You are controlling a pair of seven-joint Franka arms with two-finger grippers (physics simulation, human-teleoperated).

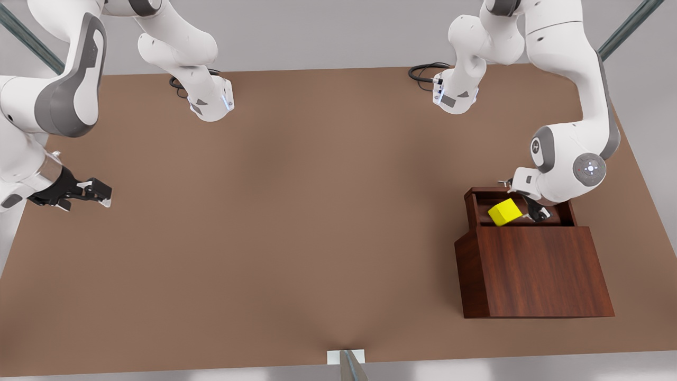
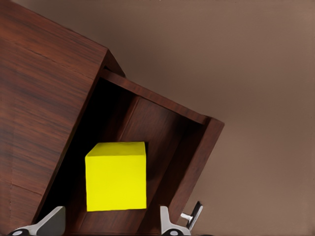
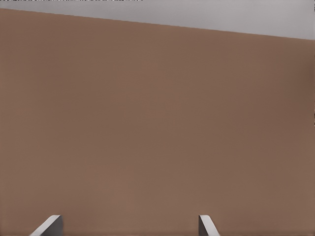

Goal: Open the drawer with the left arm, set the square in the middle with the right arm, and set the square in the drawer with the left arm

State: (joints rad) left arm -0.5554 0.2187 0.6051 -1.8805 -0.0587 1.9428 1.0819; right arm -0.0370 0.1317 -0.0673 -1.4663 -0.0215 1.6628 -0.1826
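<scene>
We see the dark reddish-brown wood-grain box cabinet (image 1: 534, 272) standing near the edge of the plain brown tabletop (image 1: 291, 211) on the front view's right. Its single drawer (image 1: 478, 203) is pulled out toward the far edge of the tabletop, and its inside is open from above.

The small bright yellow cube (image 1: 505, 212) is inside this open drawer, a little tilted in the front view. In the left wrist view the yellow cube (image 2: 116, 176) sits against the dark inner floor of the drawer (image 2: 162, 132), between the drawer walls.

The black two-finger left gripper (image 1: 530, 211) is over the drawer, just beside the cube. Its fingers (image 2: 49, 222) are spread wider than the cube and they do not touch it; the cube lies free beyond the tips.

The black two-finger right gripper (image 1: 98, 193) hangs above the tabletop near the edge on the front view's left, well apart from the cabinet, and this arm waits. Its fingers (image 3: 49, 225) are wide apart with nothing between them, and below them we see bare tabletop (image 3: 157, 123)
</scene>
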